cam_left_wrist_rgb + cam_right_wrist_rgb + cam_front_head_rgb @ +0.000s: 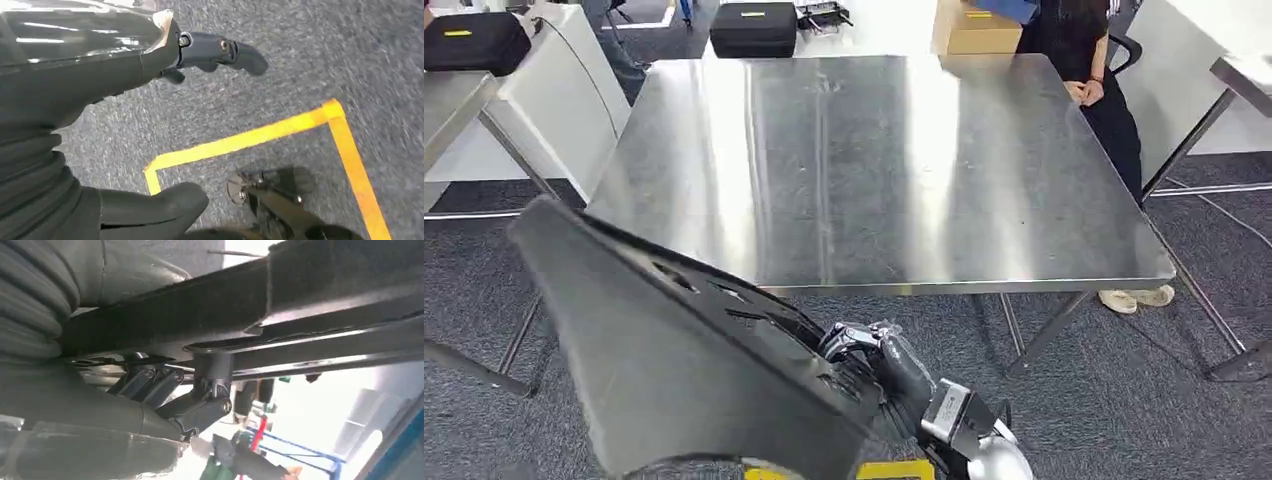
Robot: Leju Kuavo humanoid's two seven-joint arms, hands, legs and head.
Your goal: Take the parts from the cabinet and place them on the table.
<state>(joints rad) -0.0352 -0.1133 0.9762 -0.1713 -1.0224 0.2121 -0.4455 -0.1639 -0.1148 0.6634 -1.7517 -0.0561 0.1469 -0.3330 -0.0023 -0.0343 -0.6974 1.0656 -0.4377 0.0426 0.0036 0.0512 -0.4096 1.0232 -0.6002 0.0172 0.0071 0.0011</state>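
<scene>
The right hand (pixel 879 365) has the big black panel (pixel 674 350) and it's carrying it low, in front of the robot's body, short of the near edge of the bench (pixel 874 170). From the wrist camera you can see the dark fingers (pixel 200 412) hooked up under the panel's edge (pixel 280 315), thumb side pressed against the flat face, clamped tight on it. The panel sits tilted, its upper corner out to the robot's left, a few cut-out slots showing in its face. It is clear of the bench, not touching it, with grey carpet (pixel 1124 400) between the two.

The left hand (pixel 125 125) hangs down over the carpet, holding nothing; one finger (pixel 220 52) sticks straight out, the thumb (pixel 165 205) well apart from it, loose and spread. Below it, yellow tape (pixel 300 125) marks a corner on the floor.

The bench top is bare shining steel, wide room across it, near edge running straight across ahead of the panel. A person (pixel 1084 70) in dark clothes sits at the far right corner, hands clasped just beside the bench edge. Beyond it, a black case (pixel 754 28) and a cardboard box (pixel 974 28); another black case (pixel 469 40) on the white stand to the left.
</scene>
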